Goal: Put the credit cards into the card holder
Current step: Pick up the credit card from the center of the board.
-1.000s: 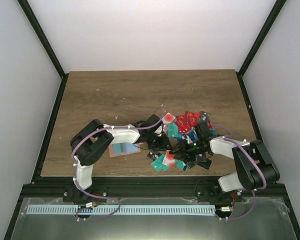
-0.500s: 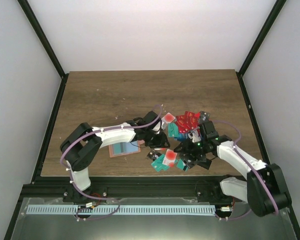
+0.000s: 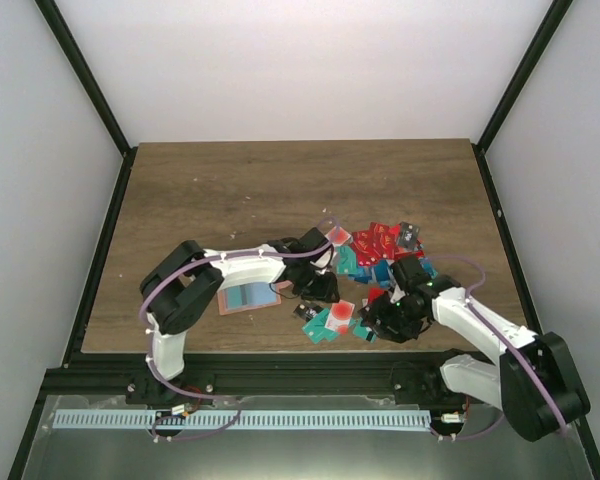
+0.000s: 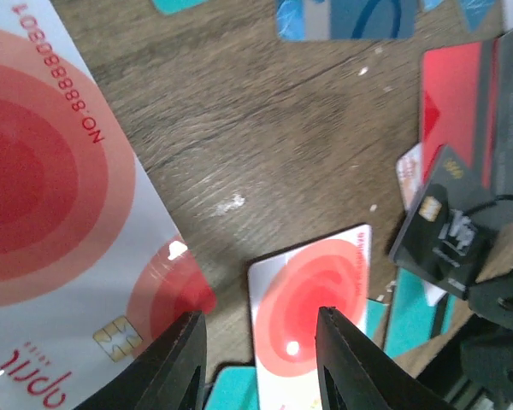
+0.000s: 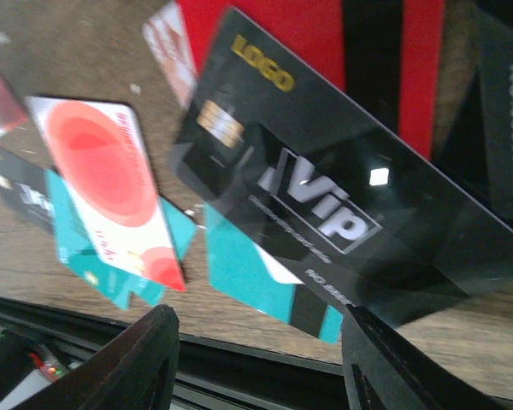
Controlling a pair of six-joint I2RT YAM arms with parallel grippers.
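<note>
My left gripper, jaws apart, hovers over a red-and-white credit card. The card holder lies near on its left. My right gripper gapes above a black card.

A white plastic card printed with red rings lies flat on the brown wooden tabletop, framed by the left hand's parted black fingers. Left of it looms a similar red-ringed white card, very close. To its right are teal cards and a black chip card, with a red card beyond.
</note>
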